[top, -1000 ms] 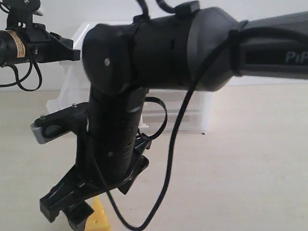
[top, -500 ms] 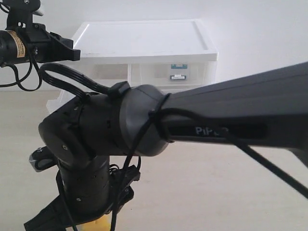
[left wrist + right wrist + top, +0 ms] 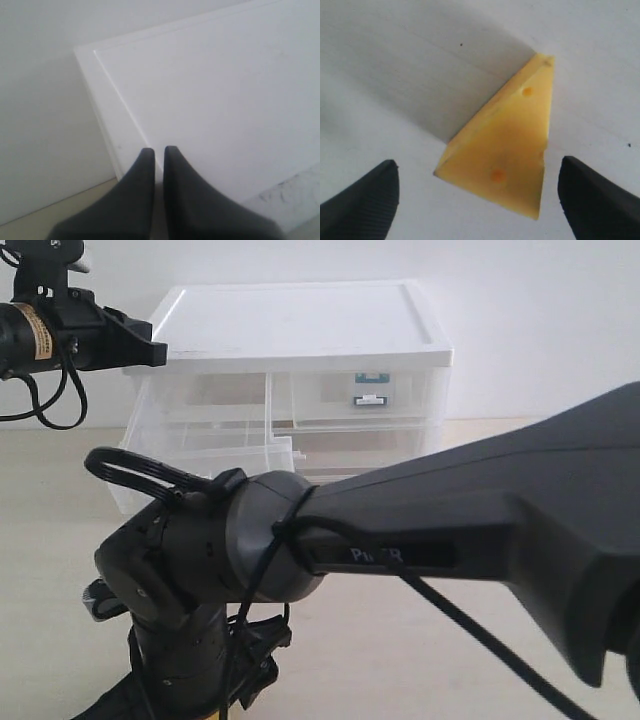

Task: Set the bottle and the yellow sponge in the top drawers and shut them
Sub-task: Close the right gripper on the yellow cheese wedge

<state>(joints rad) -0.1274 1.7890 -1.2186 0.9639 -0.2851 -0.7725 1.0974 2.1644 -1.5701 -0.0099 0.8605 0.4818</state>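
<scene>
Your right arm has dropped lower across the exterior view since a second ago, so the cabinet (image 3: 300, 320) it was hiding now shows, with the left of the top drawers (image 3: 200, 465) pulled out and the right one (image 3: 370, 395) closed. The right gripper (image 3: 477, 165) is spread wide and empty, its fingers on either side of the yellow sponge (image 3: 507, 150) and touching neither face. The sponge sits on the table (image 3: 395, 75). It lies nearer one finger than the other, so that finger would likely touch first and push or turn it. Its slanted faces could also let it squirt out as you close, so centre it first. The left gripper (image 3: 159, 150) hangs over the corner of the cabinet's white top, fingers drawn almost together with nothing between them. A teal patch shows through the closed drawer's front, but you cannot tell if that is the bottle. From outside, the gripper and wrist cover nearly all of the sponge, so only the wrist camera guides you. On the way up, the open drawer's front wall juts toward the arm, and the slack cable (image 3: 480, 640) could catch on it.
</scene>
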